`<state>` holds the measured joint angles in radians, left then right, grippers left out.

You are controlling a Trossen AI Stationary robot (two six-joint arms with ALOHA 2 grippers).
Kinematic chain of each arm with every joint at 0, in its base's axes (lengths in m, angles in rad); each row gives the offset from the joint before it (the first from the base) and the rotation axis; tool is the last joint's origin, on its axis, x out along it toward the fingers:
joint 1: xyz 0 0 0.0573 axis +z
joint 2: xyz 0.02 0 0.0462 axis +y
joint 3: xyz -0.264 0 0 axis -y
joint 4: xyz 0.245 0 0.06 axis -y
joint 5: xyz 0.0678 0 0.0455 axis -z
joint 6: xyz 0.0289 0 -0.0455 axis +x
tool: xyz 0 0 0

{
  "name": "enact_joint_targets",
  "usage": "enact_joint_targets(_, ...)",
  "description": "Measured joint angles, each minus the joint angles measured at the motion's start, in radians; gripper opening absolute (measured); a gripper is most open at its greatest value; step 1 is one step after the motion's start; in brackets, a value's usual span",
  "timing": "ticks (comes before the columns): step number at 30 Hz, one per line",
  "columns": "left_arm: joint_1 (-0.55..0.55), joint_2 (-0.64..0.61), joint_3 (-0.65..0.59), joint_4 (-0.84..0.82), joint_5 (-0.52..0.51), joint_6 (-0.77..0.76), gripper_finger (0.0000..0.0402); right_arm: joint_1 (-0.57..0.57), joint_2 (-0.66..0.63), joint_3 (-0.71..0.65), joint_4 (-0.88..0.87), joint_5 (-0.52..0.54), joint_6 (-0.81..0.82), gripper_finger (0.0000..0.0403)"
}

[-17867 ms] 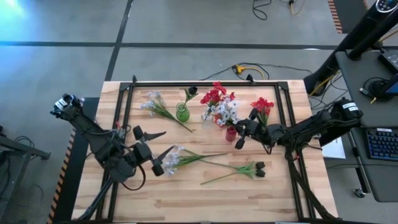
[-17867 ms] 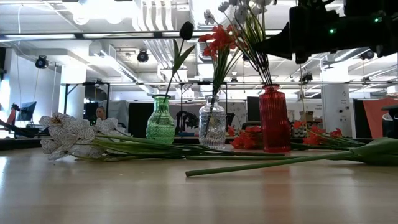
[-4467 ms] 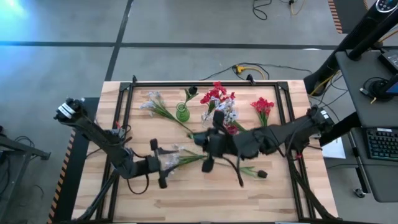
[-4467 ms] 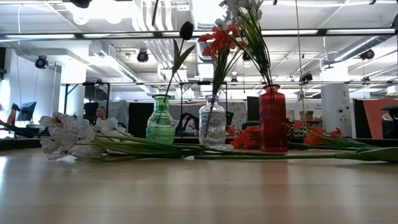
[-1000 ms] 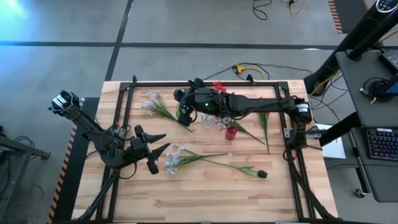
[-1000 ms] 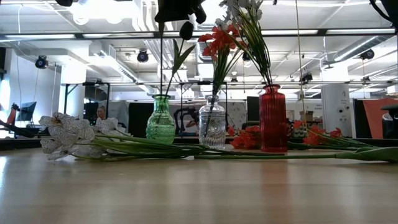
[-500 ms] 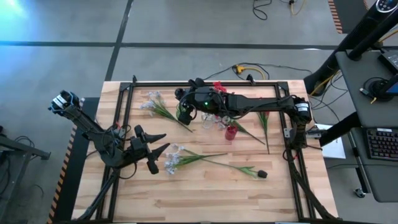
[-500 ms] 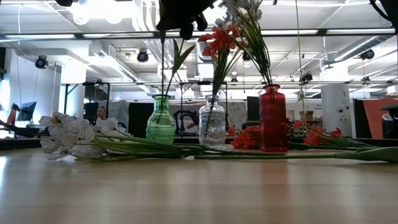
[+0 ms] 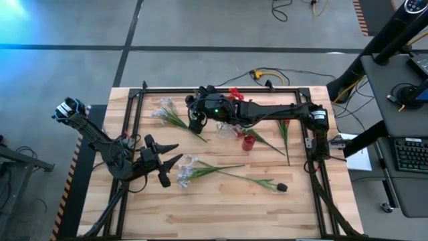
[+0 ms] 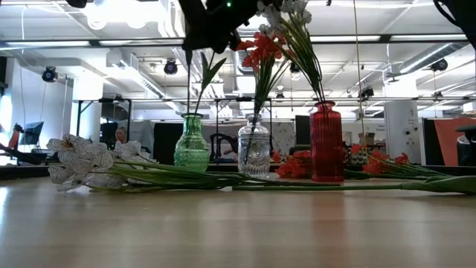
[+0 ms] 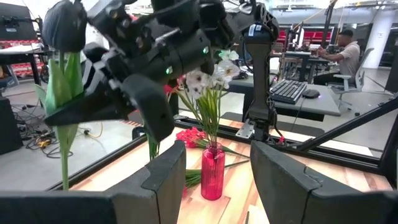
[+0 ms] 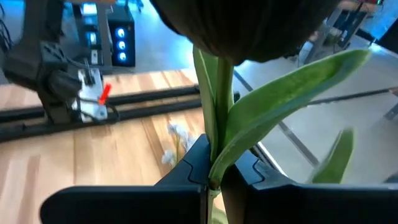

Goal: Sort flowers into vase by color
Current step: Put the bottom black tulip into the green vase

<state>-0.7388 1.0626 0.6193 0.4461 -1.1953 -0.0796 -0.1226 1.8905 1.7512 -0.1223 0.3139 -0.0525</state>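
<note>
**Right arm holds a dark-bud stem over the green vase**

High view: the right gripper point(image 9: 194, 115) reaches across the far side of the table point(image 9: 221, 207) and sits above the green vase point(image 9: 196, 122). The left gripper point(image 9: 168, 164) waits near the table's left front, fingers parted and empty, just beside a pale blue-white spray point(image 9: 190, 171) lying flat. A dark-budded stem point(image 9: 267, 183) lies farther right. Another pale spray point(image 9: 165, 114) lies left of the green vase.

Low view: the green vase point(image 10: 192, 144), clear vase point(image 10: 253, 147) with red blossoms point(image 10: 260, 46), and red vase point(image 10: 327, 143) stand in a row; the right arm hangs dark above the green one.

Left wrist view: the parted fingers point(image 11: 163, 180) frame the red vase point(image 11: 212, 173) with its pale blossoms.

Right wrist view: the fingers point(image 12: 193, 163) are clenched on a green stem point(image 12: 211, 118) topped by a dark bud point(image 12: 249, 25).
</note>
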Motion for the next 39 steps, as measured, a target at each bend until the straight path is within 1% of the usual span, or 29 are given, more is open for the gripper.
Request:
enact_joint_targets(17, 0.0, 0.0, 0.0, -0.003, 0.0, 0.003, 0.0163, -0.009, 0.032, 0.0, -0.007, 0.0, 0.008, 0.0013)
enact_joint_targets(39, 0.0, 0.0, 0.0, -0.006, 0.0, 0.008, 0.0163, -0.009, 0.023, 0.0, -0.022, 0.0, -0.014, 0.0013)
